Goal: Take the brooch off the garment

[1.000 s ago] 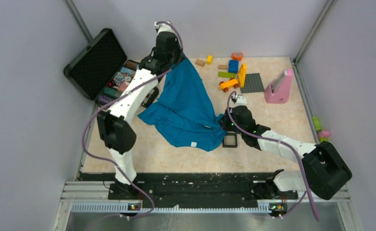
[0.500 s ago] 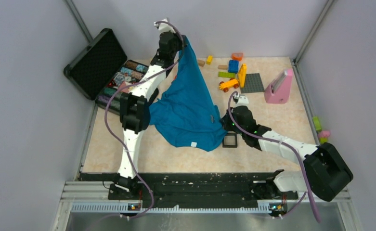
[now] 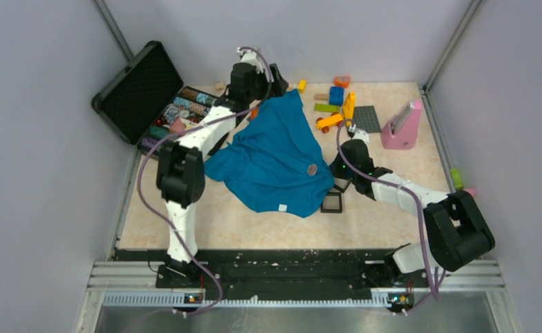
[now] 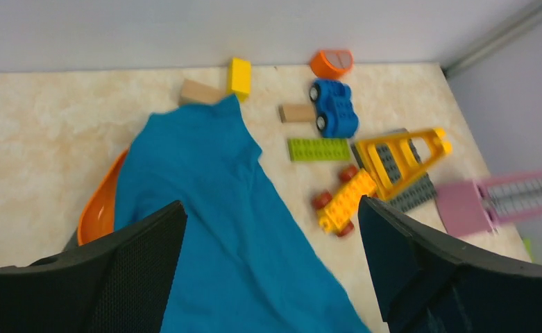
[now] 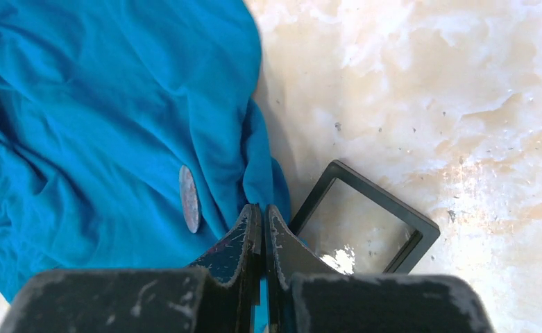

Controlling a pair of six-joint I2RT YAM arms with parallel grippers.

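From above, the blue garment (image 3: 271, 156) is lying spread on the table (image 3: 240, 222), and the brooch (image 3: 312, 168) is sitting on its right-hand part, close to the edge. The left gripper (image 3: 271, 75) is hovering over the garment's far tip, while the right gripper (image 3: 335, 182) is pointing down just beside the near right edge, next to two black square frames (image 3: 331, 202). In the left wrist view, the left gripper (image 4: 271, 208) is standing wide apart with nothing between its fingers, the cloth (image 4: 212, 208) running beneath it and toy blocks (image 4: 334, 107) lying beyond. In the right wrist view, the right gripper (image 5: 259, 211) is pressed shut at the cloth's border. Whether it is pinching a fold I cannot tell. The brooch (image 5: 189, 198) is lying on the fabric just left of the fingertips, and a frame (image 5: 365, 225) is sitting just to their right. With neither arm clearly anchoring the cloth, a pull on the brooch is likely to drag the whole garment instead of freeing the piece. The small, flat piece may also slip out of the fingers, and a sideways reach risks knocking the frame.
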